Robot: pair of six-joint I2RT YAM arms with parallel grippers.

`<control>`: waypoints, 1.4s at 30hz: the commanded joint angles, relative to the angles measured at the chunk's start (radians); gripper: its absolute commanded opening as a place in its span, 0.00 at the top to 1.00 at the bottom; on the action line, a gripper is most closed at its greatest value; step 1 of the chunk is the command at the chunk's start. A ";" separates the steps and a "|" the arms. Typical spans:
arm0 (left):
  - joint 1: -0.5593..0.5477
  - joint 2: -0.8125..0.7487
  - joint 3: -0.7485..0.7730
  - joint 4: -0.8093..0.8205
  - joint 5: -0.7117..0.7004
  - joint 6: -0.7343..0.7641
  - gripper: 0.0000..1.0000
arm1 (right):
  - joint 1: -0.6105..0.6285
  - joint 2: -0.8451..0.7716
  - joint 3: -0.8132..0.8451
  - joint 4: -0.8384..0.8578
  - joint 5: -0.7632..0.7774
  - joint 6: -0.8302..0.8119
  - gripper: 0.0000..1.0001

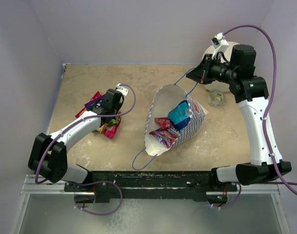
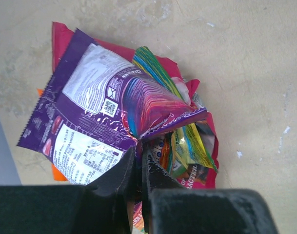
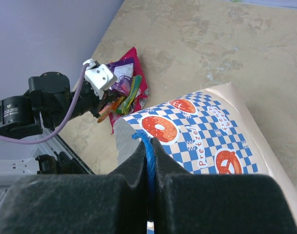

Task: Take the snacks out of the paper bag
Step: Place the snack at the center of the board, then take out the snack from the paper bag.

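step: L end effector (image 2: 140,168) pinching purple snack (image 2: 102,114), mid-left pile (image 1: 108,127)
R end effector (image 3: 149,158): clamped tight on bag cord (image 3: 147,142)
next: prob drop, regrab

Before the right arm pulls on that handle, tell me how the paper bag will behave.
Probably floppy: the paper bag lies on its side with its mouth gaping open, so thin walls should crumple. Hung from the one blue cord handle pinched in the right gripper, it would likely tilt and swing. The snacks inside look light but could slide out.
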 commanded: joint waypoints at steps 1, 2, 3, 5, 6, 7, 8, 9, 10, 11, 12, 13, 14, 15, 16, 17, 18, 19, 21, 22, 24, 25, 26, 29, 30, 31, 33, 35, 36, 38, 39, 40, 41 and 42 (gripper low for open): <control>0.000 -0.038 0.001 -0.061 0.089 -0.099 0.85 | 0.000 -0.019 0.002 0.025 -0.015 -0.009 1.00; 0.000 -0.043 -0.012 -0.049 0.091 -0.103 0.83 | 0.000 -0.019 0.003 0.024 -0.013 -0.010 1.00; 0.000 -0.046 -0.021 -0.040 0.086 -0.105 0.81 | 0.000 -0.019 0.004 0.026 -0.013 -0.011 1.00; 0.000 -0.041 -0.022 -0.036 0.077 -0.105 0.76 | 0.000 -0.018 0.004 0.024 -0.015 -0.010 1.00; 0.000 -0.039 -0.020 -0.041 0.077 -0.105 0.73 | 0.000 -0.017 0.006 0.024 -0.017 -0.008 1.00; 0.000 -0.040 -0.019 -0.046 0.077 -0.108 0.69 | 0.000 -0.016 0.005 0.025 -0.018 -0.008 1.00; 0.000 -0.044 -0.017 -0.051 0.077 -0.111 0.67 | 0.000 -0.018 0.005 0.025 -0.018 -0.008 1.00; 0.000 -0.050 -0.017 -0.055 0.082 -0.113 0.63 | 0.000 -0.018 0.006 0.025 -0.016 -0.008 1.00; 0.000 -0.057 -0.013 -0.067 0.089 -0.116 0.59 | 0.001 -0.019 0.006 0.023 -0.014 -0.008 1.00; 0.001 -0.070 -0.004 -0.079 0.099 -0.120 0.56 | 0.000 -0.020 0.006 0.021 -0.013 -0.009 1.00; 0.000 -0.081 0.008 -0.095 0.114 -0.123 0.53 | 0.000 -0.020 0.005 0.022 -0.014 -0.010 1.00; 0.000 -0.092 0.024 -0.109 0.124 -0.130 0.49 | 0.001 -0.020 0.004 0.022 -0.015 -0.010 1.00; 0.000 -0.106 0.035 -0.121 0.134 -0.138 0.47 | 0.000 -0.019 0.003 0.021 -0.015 -0.010 1.00; 0.000 -0.119 0.048 -0.133 0.146 -0.144 0.45 | 0.000 -0.019 0.002 0.022 -0.015 -0.010 1.00; 0.000 -0.131 0.063 -0.147 0.157 -0.152 0.43 | 0.000 -0.019 0.004 0.024 -0.015 -0.008 1.00; 0.000 -0.142 0.077 -0.161 0.169 -0.160 0.42 | 0.000 -0.017 0.005 0.023 -0.015 -0.008 1.00; 0.000 -0.152 0.094 -0.168 0.182 -0.168 0.40 | 0.000 -0.017 0.004 0.023 -0.016 -0.008 1.00; 0.001 -0.159 0.113 -0.183 0.195 -0.177 0.39 | 0.000 -0.015 0.007 0.024 -0.015 -0.008 1.00; 0.000 -0.175 0.148 -0.200 0.217 -0.191 0.38 | 0.000 -0.012 0.009 0.023 -0.017 -0.009 1.00; 0.000 -0.184 0.161 -0.204 0.227 -0.196 0.37 | 0.000 -0.010 0.010 0.024 -0.018 -0.008 1.00; -0.001 -0.199 0.186 -0.208 0.248 -0.203 0.36 | 0.000 -0.008 0.011 0.026 -0.019 -0.007 1.00; 0.000 -0.205 0.194 -0.207 0.264 -0.207 0.36 | 0.000 -0.009 0.013 0.026 -0.018 -0.007 1.00; 0.000 -0.211 0.204 -0.210 0.283 -0.218 0.36 | 0.000 -0.009 0.014 0.025 -0.017 -0.008 1.00; 0.000 -0.230 0.223 -0.213 0.357 -0.254 0.35 | 0.000 -0.009 0.015 0.022 -0.016 -0.008 1.00; 0.000 -0.239 0.230 -0.213 0.382 -0.267 0.35 | 0.000 -0.011 0.014 0.021 -0.016 -0.008 1.00; 0.000 -0.250 0.236 -0.208 0.414 -0.278 0.35 | 0.001 -0.013 0.011 0.022 -0.016 -0.007 1.00; 0.000 -0.282 0.242 -0.190 0.474 -0.303 0.35 | 0.000 -0.018 0.002 0.020 -0.018 -0.005 1.00; -0.003 -0.311 0.243 -0.165 0.548 -0.336 0.35 | 0.000 -0.027 -0.014 0.022 -0.018 -0.005 1.00; -0.007 -0.323 0.244 -0.156 0.580 -0.352 0.35 | 0.001 -0.033 -0.022 0.021 -0.019 -0.006 1.00; -0.034 -0.345 0.245 -0.142 0.627 -0.385 0.35 | 0.000 -0.045 -0.041 0.022 -0.026 -0.010 1.00; -0.064 -0.355 0.245 -0.136 0.630 -0.396 0.35 | 0.000 -0.052 -0.050 0.022 -0.031 -0.011 1.00; -0.113 -0.366 0.245 -0.130 0.610 -0.406 0.35 | 0.000 -0.059 -0.057 0.020 -0.033 -0.011 1.00; -0.171 -0.374 0.247 -0.126 0.575 -0.415 0.35 | 0.001 -0.062 -0.061 0.015 -0.038 -0.011 1.00; -0.238 -0.381 0.248 -0.119 0.540 -0.419 0.35 | 0.000 -0.064 -0.061 0.008 -0.045 -0.014 1.00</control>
